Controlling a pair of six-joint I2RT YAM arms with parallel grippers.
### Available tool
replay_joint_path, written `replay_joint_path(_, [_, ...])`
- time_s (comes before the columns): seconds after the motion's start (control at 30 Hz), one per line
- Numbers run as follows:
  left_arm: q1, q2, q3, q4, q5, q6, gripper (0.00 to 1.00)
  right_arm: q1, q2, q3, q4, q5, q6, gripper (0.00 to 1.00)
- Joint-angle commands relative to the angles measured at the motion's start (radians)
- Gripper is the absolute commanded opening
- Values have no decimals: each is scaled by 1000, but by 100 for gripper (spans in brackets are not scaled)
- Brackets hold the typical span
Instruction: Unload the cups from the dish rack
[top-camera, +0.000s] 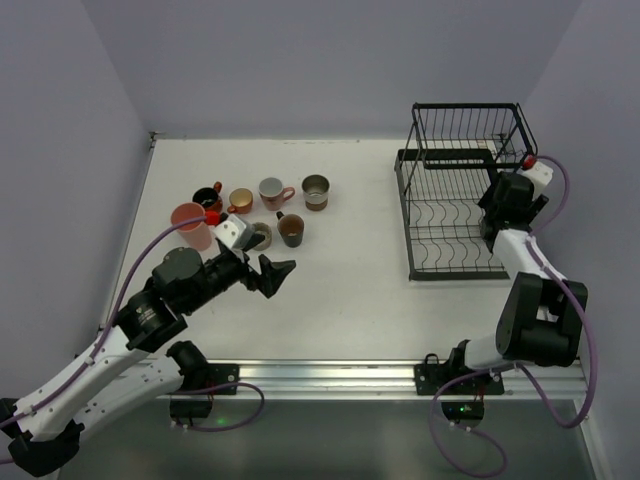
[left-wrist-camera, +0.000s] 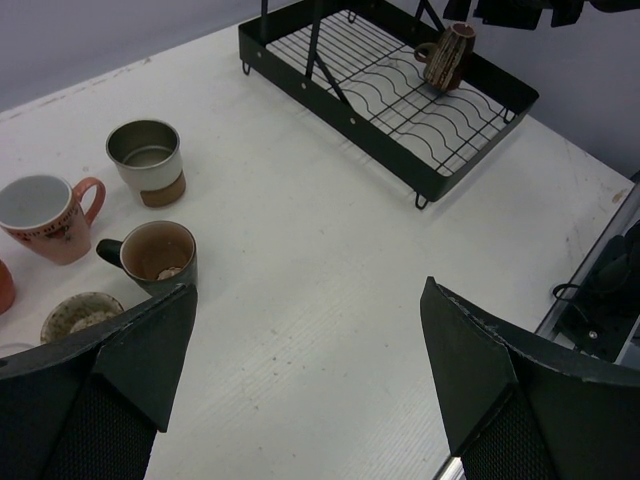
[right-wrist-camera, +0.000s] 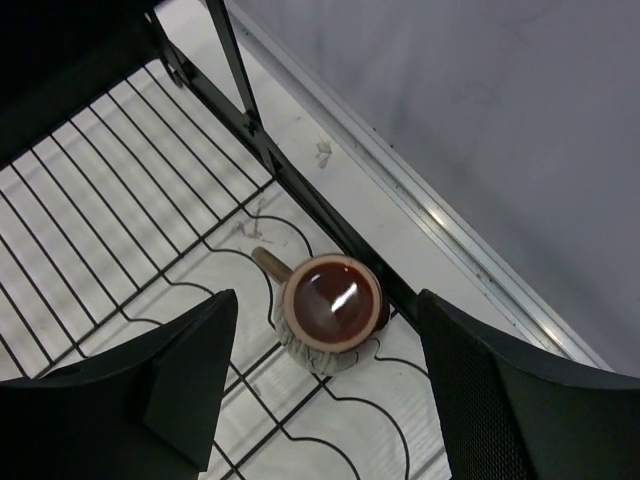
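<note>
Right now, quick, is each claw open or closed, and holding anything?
Left claw: open, holding nothing.
Right claw: open, holding nothing, above the brown mug in the rack.

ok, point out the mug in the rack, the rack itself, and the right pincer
mug (left-wrist-camera: 447, 57), left wrist view, its outer side.
dish rack (left-wrist-camera: 330, 111), left wrist view, near side wall.
right pincer (right-wrist-camera: 326, 295), right wrist view, midway between its fingertips.
</note>
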Motion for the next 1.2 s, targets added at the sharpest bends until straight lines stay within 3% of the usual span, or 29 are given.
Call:
replay_joint_path(0.0, [-5,-4,4,21,3,25,100,-12,46,104,-26,5,-29,75])
replay_joint_path(0.47, [-6,-15,3,21,-26,28,100,-23,186,242,-245,-41,-80,66])
replay_joint_path(0.53, [-6,-18,4,20,-23,30,100,-23,189,240,-253,-50,-89,57])
replay_joint_path(0.73, [-5,-29,3,21,-23,28,100,-26,172,231,-277,-72,-74,45])
replay_joint_path(0.9, [-5,-32,3,23,-18,30,100,-24,87,161,-258,-101,-32,35])
replay_joint_path(1.17, [-5,-27,0,29,-7,25,100,17,-136,-51,-153,-196,103,32])
